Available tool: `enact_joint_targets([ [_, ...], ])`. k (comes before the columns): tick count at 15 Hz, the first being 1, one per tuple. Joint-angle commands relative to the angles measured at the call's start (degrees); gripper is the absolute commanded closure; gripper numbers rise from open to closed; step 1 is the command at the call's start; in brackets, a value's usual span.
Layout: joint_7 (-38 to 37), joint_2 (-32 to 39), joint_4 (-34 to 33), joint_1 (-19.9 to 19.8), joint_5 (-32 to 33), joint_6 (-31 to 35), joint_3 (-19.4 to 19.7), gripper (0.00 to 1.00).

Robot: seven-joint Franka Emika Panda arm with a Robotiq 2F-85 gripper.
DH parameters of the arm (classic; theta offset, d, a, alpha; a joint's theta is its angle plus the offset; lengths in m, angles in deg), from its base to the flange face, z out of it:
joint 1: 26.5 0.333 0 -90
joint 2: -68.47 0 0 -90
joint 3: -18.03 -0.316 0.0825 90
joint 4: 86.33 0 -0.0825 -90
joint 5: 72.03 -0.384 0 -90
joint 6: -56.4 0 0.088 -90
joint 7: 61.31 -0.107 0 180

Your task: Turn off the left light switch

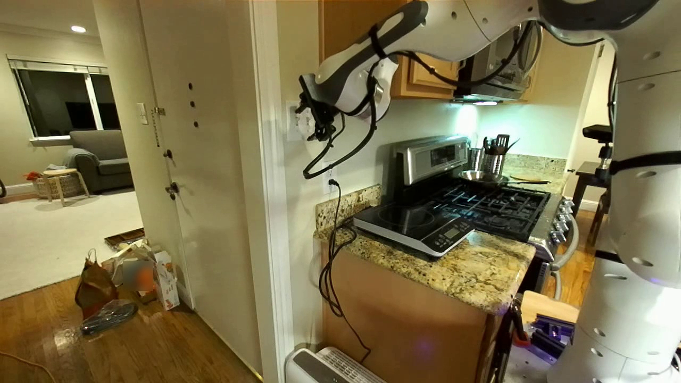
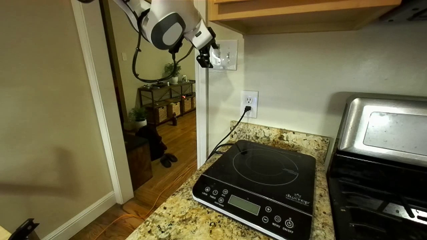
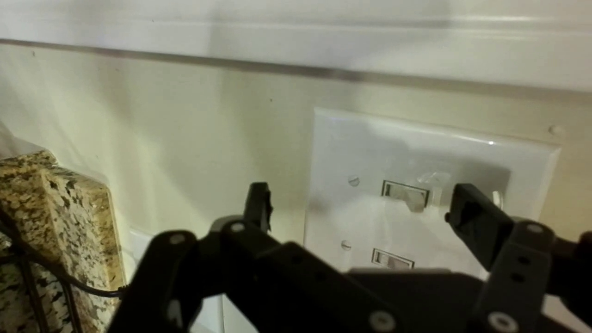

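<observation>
Spread wide, the jaws are poised before the wall plate (image 3: pixel 356 152), the left light switch (image 3: pixel 405 195) framed between them in the wrist view, nearer the door trim (image 3: pixel 286 41) — its lever (image 3: pixel 416 201) is best swept down by the upper fingertip (image 3: pixel 474 215) alone, the right-hand switch (image 3: pixel 393 260) avoided.

Around me in an exterior view: pale door (image 1: pixel 213 175); farther off, gray sofa (image 1: pixel 104 144) near a dark window (image 1: pixel 50 101); pale carpet (image 1: pixel 42 244) meeting the hardwood floor (image 1: pixel 159 351); recessed ceiling light (image 1: pixel 78 28), lit. Cool light (image 1: pixel 484 103) under the over-the-range microwave (image 1: pixel 489 56) brightens the kitchen wall (image 1: pixel 542 127). In an exterior view I note, past white door trim (image 2: pixel 201 116), an open shelving unit (image 2: pixel 166 88), wicker baskets (image 2: pixel 162 113) below, potted plant (image 2: pixel 171 69) on top.
</observation>
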Motion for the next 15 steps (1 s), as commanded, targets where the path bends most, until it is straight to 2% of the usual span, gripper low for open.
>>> enact_joint_targets([
  [1,-3.38,1.40,-1.97,1.76,1.83,-1.67,3.08,0.00],
  [8,-6.93,4.27,-4.79,5.01,4.37,-3.65,8.44,0.00],
  [15,-6.07,2.60,-4.57,5.52,3.12,-4.10,6.85,0.00],
])
